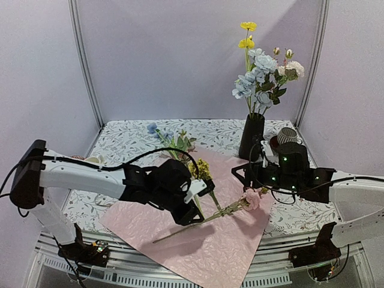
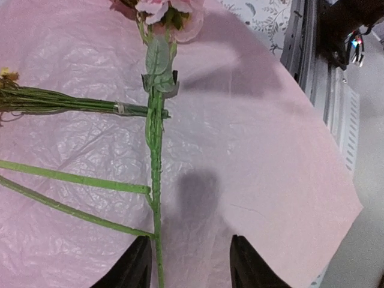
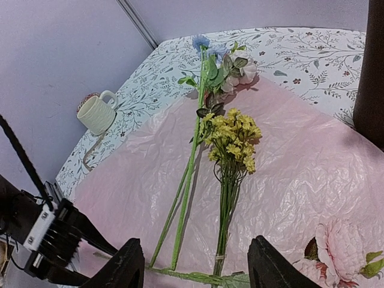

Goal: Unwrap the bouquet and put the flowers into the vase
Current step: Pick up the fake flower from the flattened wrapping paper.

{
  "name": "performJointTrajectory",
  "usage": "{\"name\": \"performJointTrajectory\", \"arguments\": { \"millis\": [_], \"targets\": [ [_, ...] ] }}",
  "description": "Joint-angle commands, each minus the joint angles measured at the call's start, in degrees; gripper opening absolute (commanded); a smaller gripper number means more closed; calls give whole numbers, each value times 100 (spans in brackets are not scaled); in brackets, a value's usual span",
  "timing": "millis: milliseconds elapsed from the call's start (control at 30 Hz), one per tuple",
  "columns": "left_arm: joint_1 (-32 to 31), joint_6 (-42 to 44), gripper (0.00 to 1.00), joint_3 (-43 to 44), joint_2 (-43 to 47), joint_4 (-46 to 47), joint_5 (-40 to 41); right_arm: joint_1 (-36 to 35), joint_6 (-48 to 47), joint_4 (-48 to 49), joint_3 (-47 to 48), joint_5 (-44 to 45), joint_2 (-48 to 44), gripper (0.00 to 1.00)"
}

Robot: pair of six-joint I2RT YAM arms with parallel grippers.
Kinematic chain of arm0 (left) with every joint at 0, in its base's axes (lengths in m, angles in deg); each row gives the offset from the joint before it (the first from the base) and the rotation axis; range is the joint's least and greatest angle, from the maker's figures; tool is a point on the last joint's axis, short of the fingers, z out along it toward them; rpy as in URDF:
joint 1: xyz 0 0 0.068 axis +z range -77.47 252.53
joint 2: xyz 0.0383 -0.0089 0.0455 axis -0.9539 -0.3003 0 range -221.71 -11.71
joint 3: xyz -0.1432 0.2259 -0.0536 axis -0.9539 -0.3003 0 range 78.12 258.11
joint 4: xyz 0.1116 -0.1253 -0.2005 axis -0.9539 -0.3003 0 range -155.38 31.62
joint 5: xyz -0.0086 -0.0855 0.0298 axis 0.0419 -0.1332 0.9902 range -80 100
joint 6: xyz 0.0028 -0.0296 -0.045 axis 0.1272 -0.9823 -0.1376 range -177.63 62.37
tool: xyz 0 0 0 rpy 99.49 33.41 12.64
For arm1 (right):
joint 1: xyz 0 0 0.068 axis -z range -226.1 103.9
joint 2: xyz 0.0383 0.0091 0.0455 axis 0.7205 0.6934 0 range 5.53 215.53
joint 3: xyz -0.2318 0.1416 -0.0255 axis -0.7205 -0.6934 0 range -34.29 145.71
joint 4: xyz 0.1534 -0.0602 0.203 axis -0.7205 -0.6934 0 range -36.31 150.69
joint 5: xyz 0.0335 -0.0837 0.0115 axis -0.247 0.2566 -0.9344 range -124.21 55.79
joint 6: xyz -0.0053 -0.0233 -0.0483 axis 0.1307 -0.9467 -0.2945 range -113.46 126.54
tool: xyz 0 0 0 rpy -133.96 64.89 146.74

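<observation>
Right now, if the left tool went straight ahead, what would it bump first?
Probably the pink flower's green stem, lying just inside the left tool, or the pink wrapping paper beneath it; depth is unclear.

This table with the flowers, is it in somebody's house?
Probably not a house. It looks like a small robot test booth: plain lilac walls held by metal poles, a flower-print tablecloth, and two robot arms bolted at the near edge.

- My left pincer: only the finger ends show, cut by the wrist view's bottom edge.
- The pink bloom runs off that view's top (petals mostly lost).
- The vase: just a dark strip at my right wrist view's edge.
</observation>
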Motion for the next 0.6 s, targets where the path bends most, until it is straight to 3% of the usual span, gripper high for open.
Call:
{"name": "performJointTrajectory", "arguments": {
  "millis": [0, 133, 367, 567],
  "targets": [
    [-175, 175, 44, 524, -619, -680, 49, 27, 61, 95, -107, 114, -166, 62],
    [-249, 158, 40, 878, -1031, -931, 462, 33, 40, 178, -144, 125, -237, 62],
    [-384, 115, 43, 1326, -1414, -1461, 1032, 32, -34, 205, -102, 103, -273, 62],
    [-469, 107, 40, 1498, -1680, -1576, 1162, 31, -43, 224, -102, 126, -290, 62]
  ]
}}
